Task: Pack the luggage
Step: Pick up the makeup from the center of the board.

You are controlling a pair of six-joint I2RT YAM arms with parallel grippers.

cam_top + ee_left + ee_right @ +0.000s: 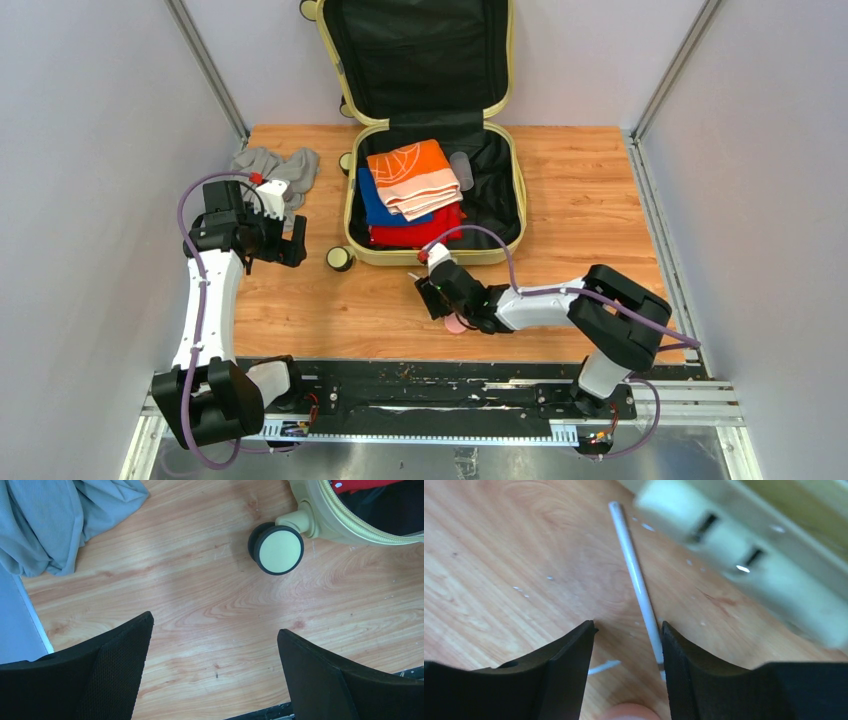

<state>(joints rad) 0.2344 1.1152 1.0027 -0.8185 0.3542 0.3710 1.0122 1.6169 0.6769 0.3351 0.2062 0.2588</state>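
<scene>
Robot lab test cell, not a home or shop.
- Plain pale panels (90, 150) enclose the space outward of the left pincer (292, 240), outward of the right pincer (430, 290), and beyond both.
- Aluminium posts (205, 65) run up the corners beyond the pincers.
- Bare wood tabletop (590, 200) under both pincers.
- Back from the pincers: black rail (450, 395) with the arm bases (215, 400) bolted on and sheet metal (450, 455) past it.
- Purple cables (195, 300) hang loose behind each pincer.

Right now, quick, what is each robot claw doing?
Left gripper: open, holding nothing, over the light wooden table.
Right gripper: open; a thin white stick lies between its fingers, touching one, not clamped.
</scene>
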